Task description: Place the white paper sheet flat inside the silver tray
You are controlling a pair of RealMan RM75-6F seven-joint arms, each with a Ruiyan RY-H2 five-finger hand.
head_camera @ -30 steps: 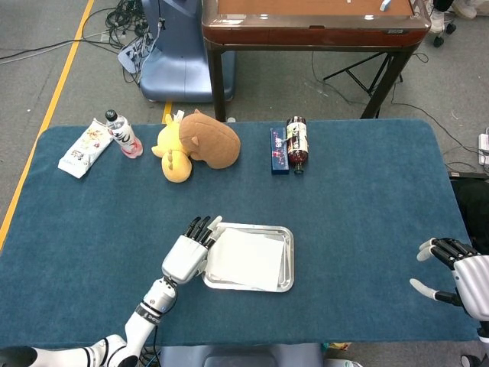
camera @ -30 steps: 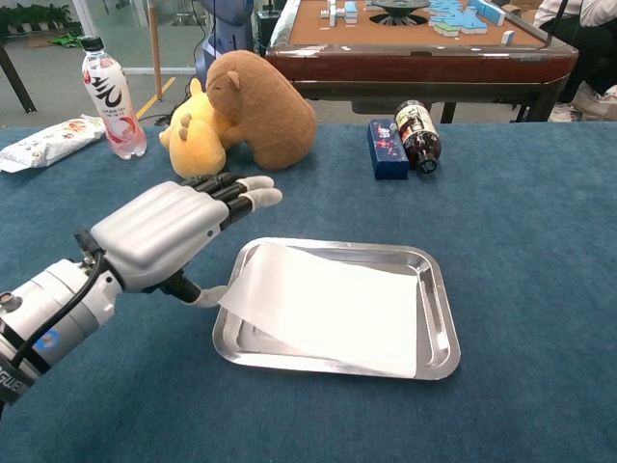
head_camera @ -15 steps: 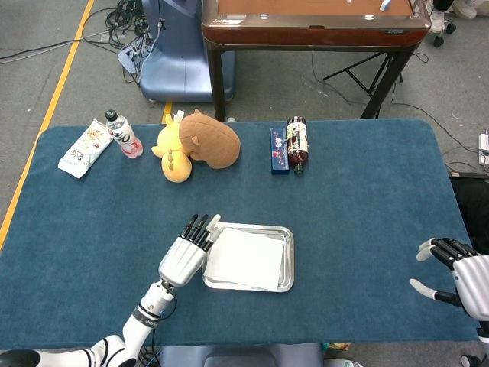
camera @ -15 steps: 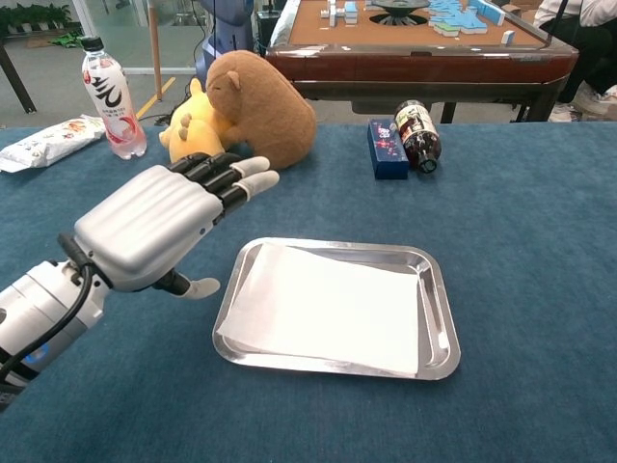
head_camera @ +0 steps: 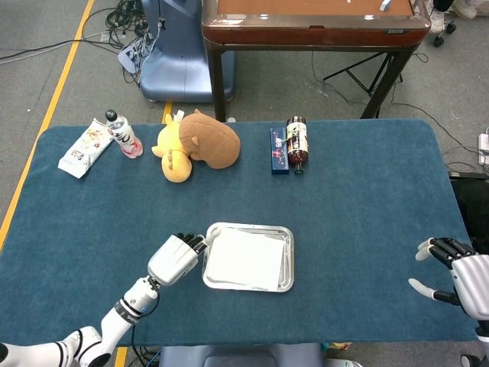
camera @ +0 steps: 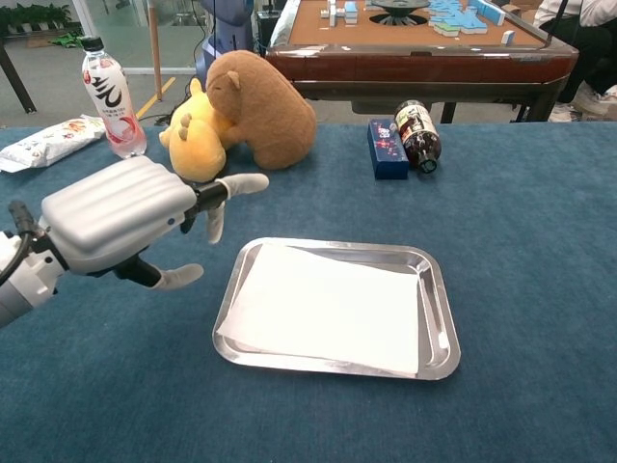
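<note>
One white paper sheet (camera: 333, 309) lies flat inside the silver tray (camera: 439, 318) just right of the left hand (camera: 116, 214), whose fingers (camera: 236, 183) are apart and empty, while far to the right the right hand (head_camera: 458, 277) hovers with fingers spread over the surface (head_camera: 367, 199) edge.

Grey floor (head_camera: 46, 46), brown table (head_camera: 313, 19) behind.

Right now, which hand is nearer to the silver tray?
Left. The left hand hovers just off the silver tray's left edge, holding nothing. The right hand sits far off at the table's right edge, open.
</note>
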